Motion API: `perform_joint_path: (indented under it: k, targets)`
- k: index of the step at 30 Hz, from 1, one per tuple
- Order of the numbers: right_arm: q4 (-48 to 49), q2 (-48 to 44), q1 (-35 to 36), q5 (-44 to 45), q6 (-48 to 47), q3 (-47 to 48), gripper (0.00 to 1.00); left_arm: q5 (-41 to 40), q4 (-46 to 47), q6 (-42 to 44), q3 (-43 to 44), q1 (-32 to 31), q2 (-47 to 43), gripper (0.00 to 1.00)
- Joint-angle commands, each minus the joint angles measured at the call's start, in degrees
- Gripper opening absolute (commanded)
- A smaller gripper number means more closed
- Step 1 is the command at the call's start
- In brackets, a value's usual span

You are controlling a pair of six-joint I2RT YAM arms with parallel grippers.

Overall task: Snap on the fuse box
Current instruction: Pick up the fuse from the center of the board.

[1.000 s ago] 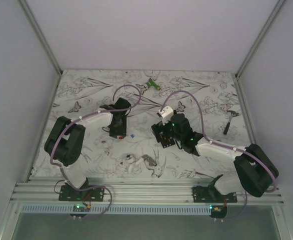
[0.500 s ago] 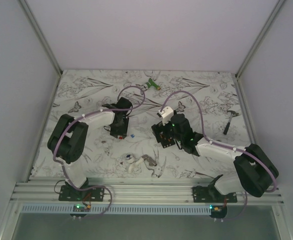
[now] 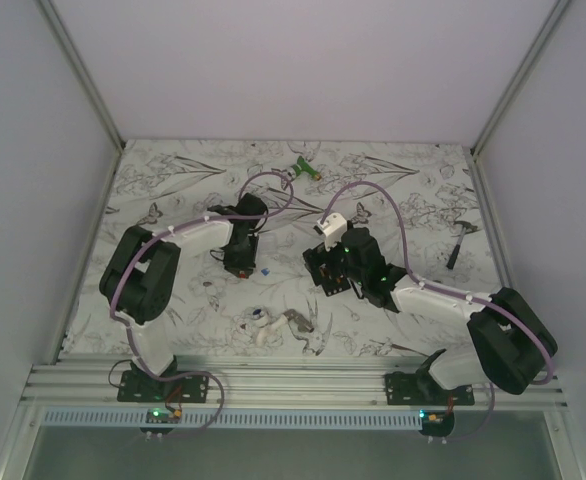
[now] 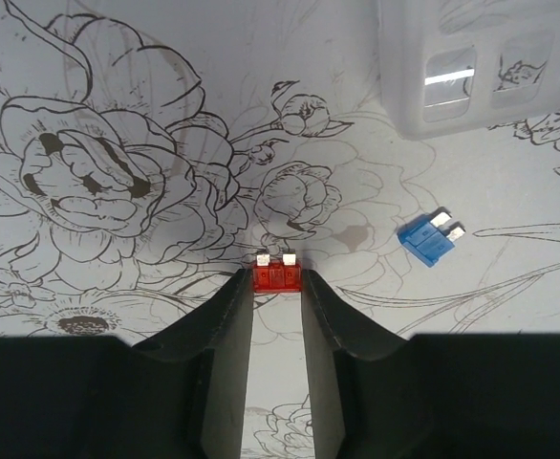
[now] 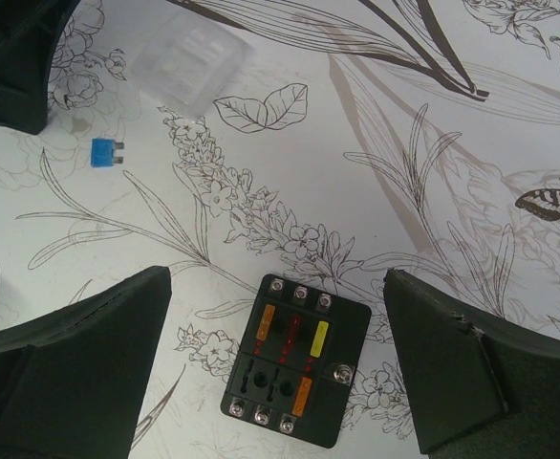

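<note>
The flower-printed surface (image 3: 413,190) carries everything. The right end effector (image 5: 278,287) hangs wide open above the fuse box (image 5: 297,359), one finger on each side and neither touching it. The fuse box lies flat near the middle of the surface, with its slotted face up and orange, red and yellow fuses seated in it. A clear cover (image 5: 189,62) lies apart, beyond it. The left end effector (image 4: 276,287) is closed on a red fuse (image 4: 276,276) at its fingertips. A blue fuse (image 4: 431,236) lies loose nearby.
</note>
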Motion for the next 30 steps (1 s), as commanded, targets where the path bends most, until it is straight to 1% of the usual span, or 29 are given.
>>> perform_joint_path:
  k: [1,5,8,12,17,21,23,25,27,30]
  targets:
    - [3.1,-1.6,-0.4,-1.6,1.3,-0.5,1.00,4.2,-2.0,-3.9,-0.8,-0.1,1.8,0.27]
    - [4.7,-1.0,-0.3,-4.2,3.5,-0.5,1.00,5.4,-1.9,-8.9,0.0,-0.1,-0.3,0.25]
    - [6.4,-1.0,0.0,-5.3,5.5,-0.9,0.99,5.4,-1.5,-14.4,0.2,-0.1,-2.8,0.20]
    - [10.9,-1.5,0.9,-7.3,8.9,-2.2,0.97,6.5,0.1,-22.0,0.1,-0.1,-7.6,0.14]
    - [17.4,-1.4,3.5,-6.1,12.6,-3.3,0.96,8.2,3.2,-32.1,-0.9,-0.4,-13.8,0.11]
    - [24.9,-2.5,4.3,-4.0,17.2,-5.6,0.93,9.9,7.0,-41.7,-3.2,-0.8,-18.8,0.05]
    - [29.3,-3.2,4.5,-3.1,19.5,-7.0,0.91,11.0,10.5,-46.1,-5.1,-1.2,-21.5,0.04]
    - [33.4,-3.7,5.3,-1.7,21.0,-8.3,0.89,10.8,11.7,-50.8,-5.8,-1.5,-23.6,0.02]
    - [36.0,-3.6,6.0,-0.5,22.1,-8.6,0.87,10.7,12.7,-53.4,-6.1,-2.0,-25.5,0.00]
    - [40.0,-2.9,6.7,0.7,24.0,-8.9,0.79,10.6,13.8,-56.1,-5.8,-2.9,-27.4,0.00]
